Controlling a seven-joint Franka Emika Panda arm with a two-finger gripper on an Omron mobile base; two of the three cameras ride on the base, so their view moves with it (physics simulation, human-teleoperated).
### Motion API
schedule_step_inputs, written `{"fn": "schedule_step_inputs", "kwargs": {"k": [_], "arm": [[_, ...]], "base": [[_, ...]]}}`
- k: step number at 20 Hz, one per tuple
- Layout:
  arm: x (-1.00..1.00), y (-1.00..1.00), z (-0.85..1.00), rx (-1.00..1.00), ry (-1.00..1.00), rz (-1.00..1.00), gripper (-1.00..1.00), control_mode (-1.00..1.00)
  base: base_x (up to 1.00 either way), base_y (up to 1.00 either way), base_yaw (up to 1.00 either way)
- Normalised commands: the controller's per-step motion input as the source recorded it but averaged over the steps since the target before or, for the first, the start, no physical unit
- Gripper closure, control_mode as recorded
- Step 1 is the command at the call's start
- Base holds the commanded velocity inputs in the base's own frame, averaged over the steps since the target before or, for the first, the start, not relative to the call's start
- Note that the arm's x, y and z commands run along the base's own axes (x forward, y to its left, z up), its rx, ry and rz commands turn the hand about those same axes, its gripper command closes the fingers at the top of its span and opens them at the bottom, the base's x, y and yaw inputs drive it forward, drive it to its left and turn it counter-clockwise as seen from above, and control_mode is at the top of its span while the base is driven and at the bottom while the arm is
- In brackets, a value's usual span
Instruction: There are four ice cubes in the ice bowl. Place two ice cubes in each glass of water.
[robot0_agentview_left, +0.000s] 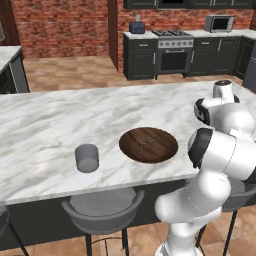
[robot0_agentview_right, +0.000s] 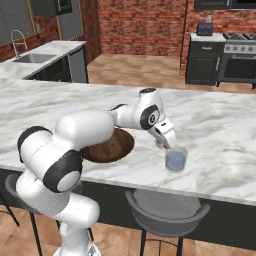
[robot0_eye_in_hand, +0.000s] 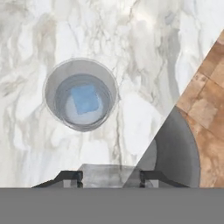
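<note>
So here the arm is stretched out to the right end of the marble counter, with the gripper hanging right over one glass of water near the front edge. From the right base view the hand looks to sit just above the rim, but we can't tell for sure whether it touches the glass.

Looking down from the hand view, that same glass is up and to the left of the fingertips, not centred between them. There's one pale blue ice cube sitting in the water — clearly inside the tumbler, tilted a bit like a diamond. The two dark tips stand apart with a gap between them, so the jaws are partway parted. Between them we can make out something pale and translucent at the very bottom of the view; an ice cube is held there.

The ice bowl sits around the middle of the counter, with faint whitish outlines in it that are too small to count. The other glass stands to the bowl's left, well apart from it — and well apart from the hand too. A grey stool is tucked under the counter edge below the hand.
</note>
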Motion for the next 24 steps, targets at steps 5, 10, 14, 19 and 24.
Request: {"fn": "schedule_step_inputs", "kwargs": {"k": [5, 10, 14, 19, 24], "arm": [[0.36, -0.36, -0.05, 0.05, 0.00, 0.00, 1.00, -1.00], [0.49, -0.15, -0.04, 0.11, 0.00, 0.00, 1.00, -1.00], [0.24, -0.38, -0.25, 0.06, 0.00, 0.00, 1.00, -1.00], [0.19, -0.36, -0.35, 0.04, 0.00, 0.00, 1.00, -1.00], [0.28, -0.12, -0.32, 0.03, 0.00, 0.00, 1.00, -1.00]], "base": [[0.00, 0.00, 0.00], [0.00, 0.00, 0.00], [0.00, 0.00, 0.00], [0.00, 0.00, 0.00], [0.00, 0.00, 0.00]]}}
